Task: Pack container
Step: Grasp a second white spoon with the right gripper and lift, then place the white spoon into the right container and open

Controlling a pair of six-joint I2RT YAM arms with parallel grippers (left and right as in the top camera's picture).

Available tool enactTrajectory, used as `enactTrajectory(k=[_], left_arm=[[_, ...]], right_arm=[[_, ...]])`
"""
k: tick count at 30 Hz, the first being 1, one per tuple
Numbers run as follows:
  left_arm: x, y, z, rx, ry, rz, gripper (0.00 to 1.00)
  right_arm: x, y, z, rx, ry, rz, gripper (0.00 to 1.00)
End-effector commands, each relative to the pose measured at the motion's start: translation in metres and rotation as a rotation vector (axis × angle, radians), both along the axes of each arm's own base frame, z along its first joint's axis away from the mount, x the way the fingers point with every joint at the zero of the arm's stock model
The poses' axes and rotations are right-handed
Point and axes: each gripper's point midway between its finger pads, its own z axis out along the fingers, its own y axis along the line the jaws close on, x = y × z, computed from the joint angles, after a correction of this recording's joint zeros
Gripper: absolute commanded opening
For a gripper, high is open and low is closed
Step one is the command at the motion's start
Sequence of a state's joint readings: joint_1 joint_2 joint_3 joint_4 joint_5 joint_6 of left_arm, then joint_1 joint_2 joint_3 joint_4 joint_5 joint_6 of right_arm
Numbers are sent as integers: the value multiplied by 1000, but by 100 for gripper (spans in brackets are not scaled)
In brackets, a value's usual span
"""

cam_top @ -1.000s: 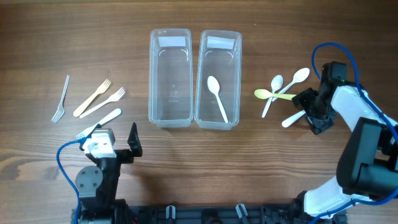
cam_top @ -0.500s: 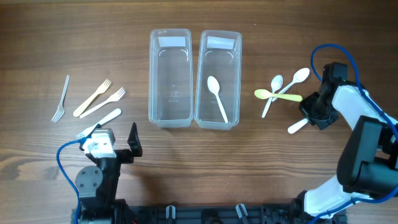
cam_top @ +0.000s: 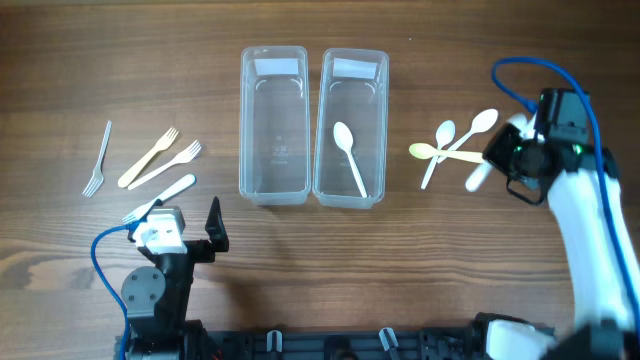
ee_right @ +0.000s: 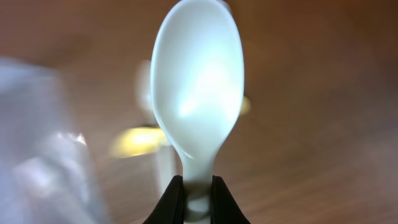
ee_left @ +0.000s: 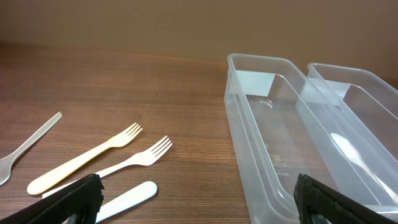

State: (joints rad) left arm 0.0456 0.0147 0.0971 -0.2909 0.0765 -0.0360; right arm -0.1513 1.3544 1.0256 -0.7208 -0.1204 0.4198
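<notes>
Two clear containers stand side by side, the left one [cam_top: 273, 125] empty, the right one [cam_top: 352, 128] holding one white spoon [cam_top: 348, 156]. My right gripper [cam_top: 497, 160] is shut on a white spoon [cam_top: 478, 178], lifted off the table right of the containers; in the right wrist view the spoon [ee_right: 196, 81] stands up from the jaws [ee_right: 198, 196]. A yellow spoon [cam_top: 440, 153] and two white spoons [cam_top: 440, 145] lie beside it. My left gripper [cam_top: 212, 225] is open and empty near the front edge; its jaws [ee_left: 199, 205] are short of the left container [ee_left: 280, 155].
Left of the containers lie a clear fork [cam_top: 97, 160], a cream fork [cam_top: 148, 156], a white fork [cam_top: 172, 163] and a white utensil handle [cam_top: 160, 198]. These also show in the left wrist view, with the white fork nearest the middle.
My right gripper has lifted the white spoon off the table and carried it up and slightly forward, and the arm has swung round. The left arm has not moved.
</notes>
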Motion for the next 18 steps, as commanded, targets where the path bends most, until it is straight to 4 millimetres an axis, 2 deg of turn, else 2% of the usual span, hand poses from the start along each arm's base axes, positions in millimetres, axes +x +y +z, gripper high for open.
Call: enactTrajectory(k=[1, 3, 5, 9, 12, 16, 17, 18], left_arm=[[0, -3, -1, 0, -4, -13, 100], [0, -3, -1, 0, -4, -14, 100], [0, -3, -1, 0, -4, -14, 100], [0, -3, -1, 0, -4, -13, 100], [0, -3, -1, 0, -4, -13, 100], [0, -3, -1, 0, -4, -13, 100], [0, -3, -1, 0, -4, -14, 100], [0, -3, -1, 0, -4, -13, 100]], right_arm=[[4, 67, 65, 36, -242, 318, 4], [2, 98, 86, 58, -324, 416, 4], [2, 128, 97, 68, -380, 497, 4], [8, 180, 98, 91, -431, 611, 4], [16, 210, 80, 84, -416, 667, 4], [25, 238, 41, 92, -343, 723, 6], [28, 244, 27, 93, -321, 734, 12], [29, 247, 22, 97, -312, 741, 25]])
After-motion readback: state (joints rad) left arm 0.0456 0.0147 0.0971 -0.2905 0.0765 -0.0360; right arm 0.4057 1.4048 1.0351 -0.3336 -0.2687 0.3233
